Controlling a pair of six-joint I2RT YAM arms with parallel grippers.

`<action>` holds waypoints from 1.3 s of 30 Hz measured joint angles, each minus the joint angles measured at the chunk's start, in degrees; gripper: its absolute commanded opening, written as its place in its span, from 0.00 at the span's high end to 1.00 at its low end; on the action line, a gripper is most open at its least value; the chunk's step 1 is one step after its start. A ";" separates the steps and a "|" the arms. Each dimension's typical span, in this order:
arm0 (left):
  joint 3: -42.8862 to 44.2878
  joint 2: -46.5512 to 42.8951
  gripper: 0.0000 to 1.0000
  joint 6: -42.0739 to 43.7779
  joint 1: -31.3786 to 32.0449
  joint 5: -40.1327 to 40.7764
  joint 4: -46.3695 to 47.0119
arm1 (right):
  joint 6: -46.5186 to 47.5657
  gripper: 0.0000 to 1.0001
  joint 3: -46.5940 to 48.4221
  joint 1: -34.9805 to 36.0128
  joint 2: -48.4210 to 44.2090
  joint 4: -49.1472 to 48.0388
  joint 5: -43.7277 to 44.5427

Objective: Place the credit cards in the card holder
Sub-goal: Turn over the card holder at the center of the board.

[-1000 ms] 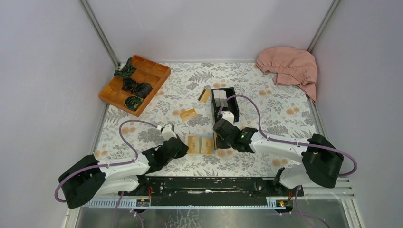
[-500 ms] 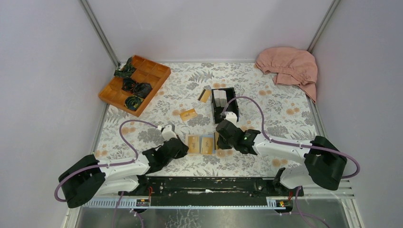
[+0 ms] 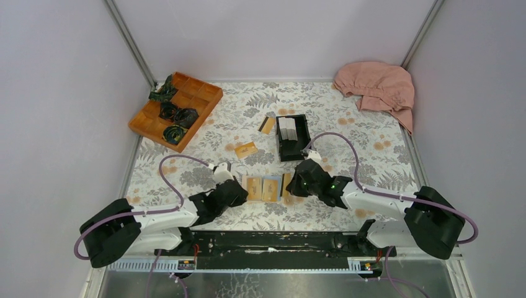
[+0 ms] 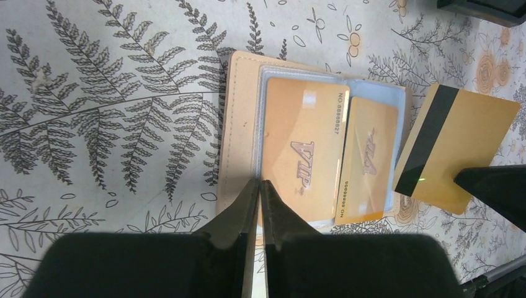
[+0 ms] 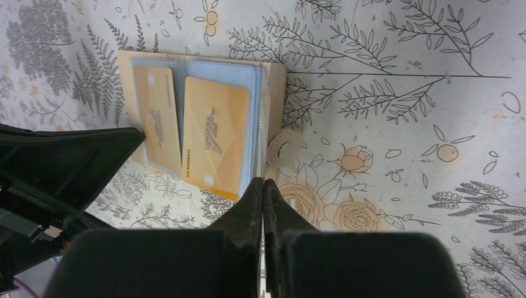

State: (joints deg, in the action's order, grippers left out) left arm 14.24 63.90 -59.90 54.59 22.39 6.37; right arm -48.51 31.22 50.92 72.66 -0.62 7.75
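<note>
Left gripper (image 4: 257, 184) nearly closed, tips on card holder (image 4: 240, 124) edge. Right gripper (image 5: 263, 182) opposite clamps black-band card (image 4: 462, 139); two cards (image 4: 304, 155) inside holder.

Left arm (image 3: 158, 218): extended low from the near-left base toward the centre. Left gripper (image 4: 258, 184): points right and slightly far, jaws drawn together to a hairline gap. Right arm (image 3: 378, 200): extended low from the near-right base, reaching left. Right gripper (image 5: 263, 182): jaws closed, clamping a credit card (image 4: 456, 146) by one corner.
</note>
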 measured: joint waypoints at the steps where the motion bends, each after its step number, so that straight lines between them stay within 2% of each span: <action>1: 0.11 0.17 0.90 -0.02 0.15 0.04 0.00 | -0.20 1.00 -0.33 -0.11 -0.20 -0.50 -0.39; 13: 0.55 0.31 0.90 -0.76 0.90 1.16 -0.94 | -2.47 1.00 -4.07 -1.20 -1.38 -5.97 -4.09; 25: 0.74 0.59 0.90 -1.03 1.03 1.46 -1.22 | -2.80 1.00 -5.25 -1.27 -5.81 -4.85 -4.39; 39: 1.09 1.27 0.91 -1.05 1.27 2.01 -1.22 | -2.78 1.00 -5.25 -1.31 -2.93 -5.92 -4.63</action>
State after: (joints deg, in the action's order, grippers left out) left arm 15.33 65.17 -60.95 55.86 24.40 5.15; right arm -51.29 25.98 49.60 69.73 -6.55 3.11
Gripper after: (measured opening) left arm 0.098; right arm 0.012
